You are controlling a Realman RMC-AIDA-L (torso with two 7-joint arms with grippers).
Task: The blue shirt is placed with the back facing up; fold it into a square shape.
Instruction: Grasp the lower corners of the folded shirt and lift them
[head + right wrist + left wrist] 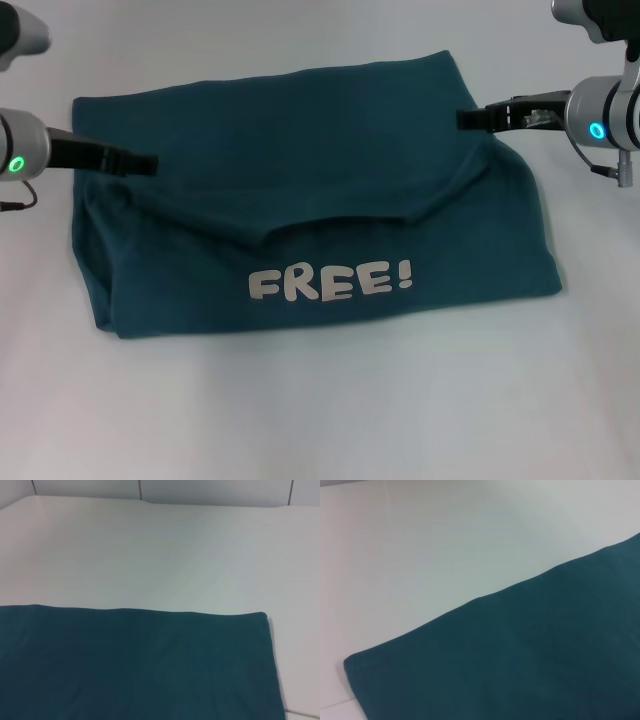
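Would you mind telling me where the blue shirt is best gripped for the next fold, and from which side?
Probably the two short ends of the blue shirt, one per tool. It lies as a wide band, "FREE!" on the near layer; the left tool and right tool already hover at those ends, so each would likely come in from its own side.

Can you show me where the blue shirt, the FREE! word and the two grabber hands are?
shirt (300, 130), head view, plain top layer.
FREE! lettering (330, 281), head view, middle letters.
left gripper (150, 163), head view, tip.
right gripper (464, 119), head view, tip.

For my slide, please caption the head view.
Both grippers, left and right, over the half-folded blue shirt.
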